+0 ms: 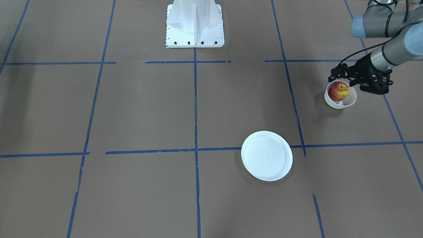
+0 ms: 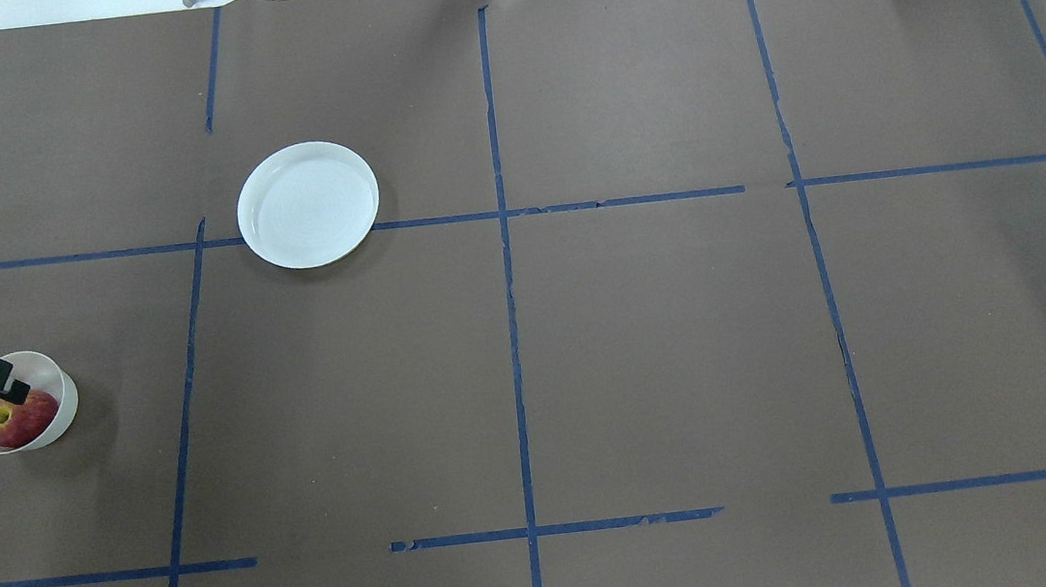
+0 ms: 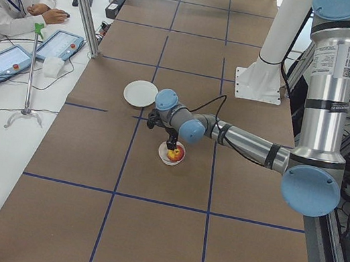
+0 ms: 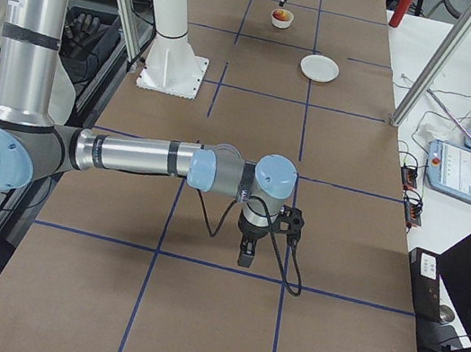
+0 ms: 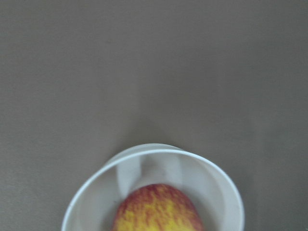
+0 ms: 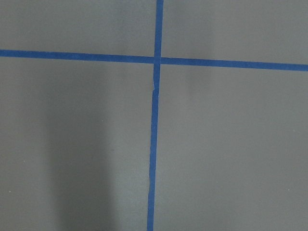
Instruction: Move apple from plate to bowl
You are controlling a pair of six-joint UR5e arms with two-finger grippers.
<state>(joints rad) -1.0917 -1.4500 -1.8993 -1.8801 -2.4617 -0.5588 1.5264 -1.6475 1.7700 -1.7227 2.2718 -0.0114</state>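
Note:
The red and yellow apple (image 1: 338, 91) lies in the small white bowl (image 1: 352, 99), stem dimple up in the overhead view (image 2: 4, 421). My left gripper (image 1: 342, 78) hangs over the bowl, jaws apart, holding nothing. The left wrist view shows the apple (image 5: 159, 209) inside the bowl (image 5: 219, 192), with no fingers in it. The flat white plate (image 1: 267, 155) is bare, away from the bowl toward the table's middle. My right gripper (image 4: 246, 253) shows only in the exterior right view, low over the table; I cannot tell if it is open or shut.
The robot's white base (image 1: 195, 23) stands at the table's robot-side edge. Blue tape lines (image 2: 508, 285) cross the brown table cover. Operators sit at a side table with tablets (image 3: 58, 44) beyond the far edge.

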